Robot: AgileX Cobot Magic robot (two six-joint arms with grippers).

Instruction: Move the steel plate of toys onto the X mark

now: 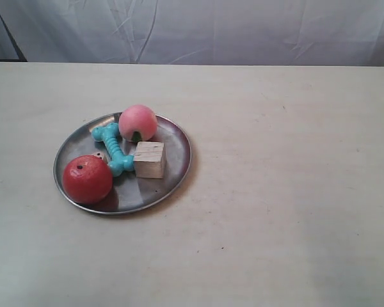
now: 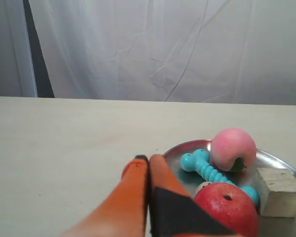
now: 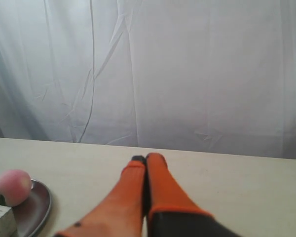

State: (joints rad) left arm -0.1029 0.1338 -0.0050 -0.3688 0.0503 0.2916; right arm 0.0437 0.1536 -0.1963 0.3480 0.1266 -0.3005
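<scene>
Steel plate (image 1: 176,152) is sitting left of centre in the exterior frame on the pale table (image 1: 294,192). It is carrying the red apple (image 1: 87,178), pink peach (image 1: 138,123), turquoise bone (image 1: 114,148), wooden cube (image 1: 149,159) and a die (image 1: 101,155) peeking between apple and bone. Left gripper (image 2: 148,159) is pressing its orange fingers together on nothing. Right gripper (image 3: 146,158) is likewise clenching empty.

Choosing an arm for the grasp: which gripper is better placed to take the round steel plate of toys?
Left, probably: the orange left gripper, shut, is close to the round steel plate. The right gripper, also shut, barely has the plate in view.
</scene>
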